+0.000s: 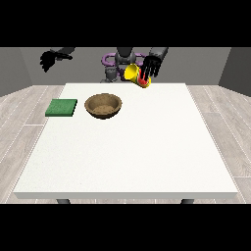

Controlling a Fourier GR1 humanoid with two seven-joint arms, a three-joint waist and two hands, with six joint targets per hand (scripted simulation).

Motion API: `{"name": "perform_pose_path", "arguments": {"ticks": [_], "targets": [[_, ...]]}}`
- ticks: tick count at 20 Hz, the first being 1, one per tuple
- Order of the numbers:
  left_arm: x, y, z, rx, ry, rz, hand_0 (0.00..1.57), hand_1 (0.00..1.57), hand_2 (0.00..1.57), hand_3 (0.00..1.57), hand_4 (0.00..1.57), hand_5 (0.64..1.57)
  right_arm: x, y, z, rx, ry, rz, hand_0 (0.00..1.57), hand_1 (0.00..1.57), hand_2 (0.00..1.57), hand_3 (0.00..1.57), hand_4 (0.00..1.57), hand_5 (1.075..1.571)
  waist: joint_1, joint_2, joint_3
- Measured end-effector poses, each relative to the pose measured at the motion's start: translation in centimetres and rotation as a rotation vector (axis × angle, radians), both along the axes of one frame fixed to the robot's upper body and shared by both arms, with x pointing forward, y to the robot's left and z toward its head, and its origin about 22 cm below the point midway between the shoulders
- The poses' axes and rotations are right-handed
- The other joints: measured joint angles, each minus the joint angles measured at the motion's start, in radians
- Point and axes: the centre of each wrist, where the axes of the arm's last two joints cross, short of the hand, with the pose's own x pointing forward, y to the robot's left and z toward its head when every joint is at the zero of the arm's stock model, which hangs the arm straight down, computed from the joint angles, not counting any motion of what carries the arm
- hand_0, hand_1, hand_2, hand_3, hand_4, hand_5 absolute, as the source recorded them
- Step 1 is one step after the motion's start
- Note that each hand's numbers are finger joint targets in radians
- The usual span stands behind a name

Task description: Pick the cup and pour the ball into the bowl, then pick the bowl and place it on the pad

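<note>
A yellow cup (132, 72) with red on its side hangs tilted above the table's far edge, its mouth turned toward the view's left. The hand at the view's right (151, 66) has its fingers curled round the cup. No ball shows in the cup or elsewhere. A brown wooden bowl (103, 105) stands on the white table (132, 147), down and left of the cup. Left of the bowl lies a flat green pad (62, 107). The hand at the view's left (49, 60) is raised off the table's far left corner, fingers hanging relaxed, holding nothing.
The robot's grey torso with purple rings (113, 61) stands behind the table's far edge. Wooden floor surrounds the table on all sides.
</note>
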Motion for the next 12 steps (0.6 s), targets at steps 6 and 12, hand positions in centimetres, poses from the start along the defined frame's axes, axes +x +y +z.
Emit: {"name": "perform_pose_path", "arguments": {"ticks": [6, 12], "targets": [[-0.3, -5.7, 0.2, 0.312, -0.017, -0.102, 1.48, 1.48, 1.57, 1.57, 1.57, 1.098, -0.2, -1.2, -0.4, 0.003, 0.009, -0.021, 0.0, 0.0, 0.0, 0.0, 0.0, 1.571, 0.013, -0.014, 0.0008], [-1.1, -10.0, -0.4, 0.67, -0.017, -0.175, 1.52, 1.52, 1.57, 1.57, 1.51, 1.221, 0.8, -0.2, -0.4, 0.017, 0.004, 0.006, 0.0, 0.0, 0.0, 0.0, 0.0, 1.57, -0.012, -0.011, 0.0006]]}}
